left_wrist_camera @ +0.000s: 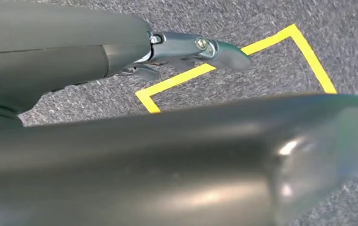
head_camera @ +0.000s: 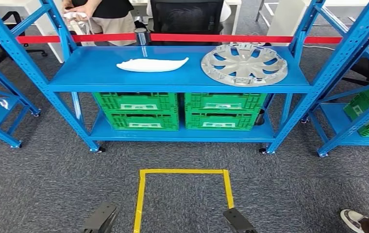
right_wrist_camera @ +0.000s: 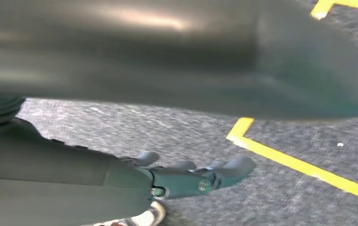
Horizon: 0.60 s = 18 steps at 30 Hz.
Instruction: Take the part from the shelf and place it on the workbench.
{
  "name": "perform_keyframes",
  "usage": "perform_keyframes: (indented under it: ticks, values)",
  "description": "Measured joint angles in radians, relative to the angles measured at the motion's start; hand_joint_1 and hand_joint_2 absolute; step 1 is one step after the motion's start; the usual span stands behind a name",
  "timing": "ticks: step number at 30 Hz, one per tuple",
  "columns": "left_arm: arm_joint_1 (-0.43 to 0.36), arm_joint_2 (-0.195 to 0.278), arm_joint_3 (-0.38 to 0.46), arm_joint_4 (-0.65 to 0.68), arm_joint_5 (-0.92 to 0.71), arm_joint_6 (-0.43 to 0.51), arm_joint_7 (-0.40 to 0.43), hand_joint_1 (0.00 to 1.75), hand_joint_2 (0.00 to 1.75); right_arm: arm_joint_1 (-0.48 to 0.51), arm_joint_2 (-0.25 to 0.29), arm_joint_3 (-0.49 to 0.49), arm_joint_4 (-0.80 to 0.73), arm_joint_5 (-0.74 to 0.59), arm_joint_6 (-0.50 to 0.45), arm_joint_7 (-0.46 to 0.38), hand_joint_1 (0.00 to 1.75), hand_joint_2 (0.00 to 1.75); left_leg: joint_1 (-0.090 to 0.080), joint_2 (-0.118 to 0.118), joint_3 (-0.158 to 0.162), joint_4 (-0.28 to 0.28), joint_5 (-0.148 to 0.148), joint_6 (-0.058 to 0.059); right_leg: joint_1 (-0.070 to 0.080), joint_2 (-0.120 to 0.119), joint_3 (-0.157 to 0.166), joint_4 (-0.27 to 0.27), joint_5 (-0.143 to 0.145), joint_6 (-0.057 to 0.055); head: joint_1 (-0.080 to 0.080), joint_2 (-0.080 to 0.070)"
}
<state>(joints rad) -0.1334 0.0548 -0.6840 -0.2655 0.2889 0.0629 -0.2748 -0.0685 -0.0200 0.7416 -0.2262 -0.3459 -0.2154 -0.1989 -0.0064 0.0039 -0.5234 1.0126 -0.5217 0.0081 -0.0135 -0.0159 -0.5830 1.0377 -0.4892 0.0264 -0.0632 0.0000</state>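
Before you, left to right: a blue shelf whose top deck carries a white elongated part left of centre and a silver wheel cover near the right edge, bare blue deck between and around them; its lower deck holds green crates, stacked in two piles, contents hidden. On the grey carpet in front, a yellow tape outline marks open floor. Your left hand and right hand both hang low over the carpet beside the tape, fingers loosely extended, holding nothing, well apart from the part.
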Motion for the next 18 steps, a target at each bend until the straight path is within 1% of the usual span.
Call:
perform_keyframes:
  ticks: [1, 3, 4, 5, 6, 7, 8, 9, 10, 11, 12, 13, 14, 15, 16, 18]
  values:
    - [-0.001, 0.0, 0.0, 0.0, -0.001, 0.0, 0.001, 0.0, 0.0, 0.001, 0.0, 0.0, 0.0, 0.0, 0.0, 0.0, 0.0, 0.0, -0.002, 0.001, 0.001, 0.0, -0.002, -0.006, 0.002, 0.001, 0.002, -0.005, -0.005, -0.006, 0.0, 0.0]
    - [-0.003, -0.002, 0.0, -0.001, -0.003, 0.0, 0.002, 0.0, 0.0, 0.003, 0.0, 0.0, 0.0, -0.001, -0.002, -0.001, 0.0, 0.0, 0.001, 0.003, 0.003, -0.001, -0.006, -0.016, 0.001, 0.005, 0.002, -0.009, -0.005, -0.018, -0.001, 0.0]
    - [-0.004, -0.002, 0.0, -0.001, -0.004, 0.0, 0.003, 0.0, 0.0, 0.003, 0.0, 0.0, 0.0, -0.001, -0.004, -0.002, 0.0, 0.0, 0.002, 0.003, -0.001, 0.011, -0.015, -0.023, 0.0, 0.007, 0.005, -0.011, -0.005, -0.024, -0.001, 0.0]
    - [-0.005, -0.002, 0.0, -0.002, -0.005, 0.0, 0.003, 0.0, 0.0, 0.003, -0.001, 0.0, 0.0, 0.0, -0.006, -0.003, 0.0, 0.0, 0.003, 0.002, -0.014, 0.043, -0.034, -0.029, -0.002, 0.008, 0.008, -0.014, -0.005, -0.029, -0.002, 0.0]
    - [-0.006, -0.002, 0.0, -0.002, -0.005, 0.0, 0.003, 0.0, 0.0, 0.002, 0.0, 0.0, 0.0, 0.001, -0.007, -0.004, 0.0, 0.0, 0.005, 0.001, -0.041, 0.098, -0.061, -0.035, -0.003, 0.008, 0.011, -0.015, -0.007, -0.033, -0.002, 0.0]
    - [-0.006, -0.003, 0.0, -0.002, -0.006, -0.001, 0.003, 0.0, 0.0, 0.002, 0.0, 0.0, 0.0, 0.002, -0.007, -0.003, 0.0, 0.0, 0.006, 0.001, -0.077, 0.167, -0.093, -0.04, -0.003, 0.009, 0.013, -0.015, -0.009, -0.036, -0.003, 0.0]
    - [-0.005, -0.003, 0.0, -0.002, -0.006, -0.002, 0.003, 0.0, 0.0, 0.002, 0.0, 0.0, 0.0, 0.004, -0.007, -0.003, 0.0, 0.0, 0.007, 0.001, -0.115, 0.236, -0.118, -0.043, -0.003, 0.01, 0.014, -0.015, -0.011, -0.038, -0.003, 0.0]
    - [-0.004, -0.002, 0.0, -0.001, -0.007, -0.002, 0.003, 0.0, 0.0, 0.002, 0.0, 0.0, 0.0, 0.006, -0.007, -0.002, 0.0, 0.0, 0.008, 0.001, -0.144, 0.283, -0.126, -0.044, -0.003, 0.013, 0.016, -0.015, -0.013, -0.039, -0.003, 0.0]
    - [-0.003, -0.002, 0.0, -0.001, -0.006, -0.003, 0.003, 0.0, 0.0, 0.002, 0.0, 0.0, 0.0, 0.007, -0.006, -0.002, 0.0, 0.0, 0.009, 0.001, -0.155, 0.291, -0.112, -0.044, -0.003, 0.016, 0.019, -0.015, -0.015, -0.038, -0.003, 0.0]
    - [-0.002, 0.0, 0.0, -0.001, -0.006, -0.003, 0.003, 0.0, 0.0, 0.002, 0.0, 0.0, 0.0, 0.009, -0.005, -0.001, 0.0, 0.0, 0.01, 0.0, -0.146, 0.259, -0.08, -0.042, -0.003, 0.021, 0.023, -0.015, -0.018, -0.036, -0.003, 0.0]
    - [-0.002, 0.001, 0.0, -0.001, -0.006, -0.003, 0.002, 0.0, 0.0, 0.001, 0.001, 0.0, 0.0, 0.01, -0.004, -0.001, 0.0, 0.0, 0.01, -0.003, -0.121, 0.194, -0.034, -0.04, -0.004, 0.027, 0.029, -0.015, -0.021, -0.034, -0.003, 0.0]
    - [-0.002, 0.004, 0.0, -0.001, -0.005, -0.003, 0.001, 0.0, 0.0, 0.0, 0.001, 0.0, 0.0, 0.011, -0.001, 0.0, 0.0, 0.0, 0.01, -0.014, -0.09, 0.122, 0.003, -0.036, -0.004, 0.031, 0.033, -0.015, -0.024, -0.03, -0.003, 0.0]
    - [-0.003, 0.005, 0.0, 0.0, -0.005, -0.003, 0.0, 0.0, 0.0, -0.002, 0.002, 0.0, 0.0, 0.012, 0.001, 0.001, 0.0, 0.0, 0.01, -0.025, -0.064, 0.062, 0.026, -0.032, -0.003, 0.036, 0.034, -0.014, -0.027, -0.026, -0.003, 0.0]
    - [-0.002, 0.007, 0.0, 0.0, -0.004, -0.003, -0.001, 0.0, 0.0, -0.004, 0.003, 0.0, -0.001, 0.013, 0.003, 0.002, 0.0, 0.0, 0.009, -0.034, -0.048, 0.024, 0.035, -0.028, -0.003, 0.04, 0.034, -0.013, -0.028, -0.021, -0.003, 0.0]
    - [-0.002, 0.008, 0.0, 0.0, -0.004, -0.003, -0.003, 0.0, 0.0, -0.005, 0.003, 0.0, -0.001, 0.015, 0.005, 0.004, 0.0, 0.0, 0.008, -0.041, -0.043, 0.011, 0.032, -0.024, -0.003, 0.044, 0.032, -0.014, -0.028, -0.015, -0.003, 0.0]
    - [-0.001, 0.008, 0.0, 0.0, -0.003, -0.003, -0.005, 0.0, 0.0, -0.005, 0.004, 0.0, -0.001, 0.017, 0.005, 0.006, 0.0, 0.0, 0.005, -0.038, -0.044, 0.007, 0.031, -0.016, -0.005, 0.05, 0.031, -0.019, -0.026, -0.005, -0.003, 0.0]
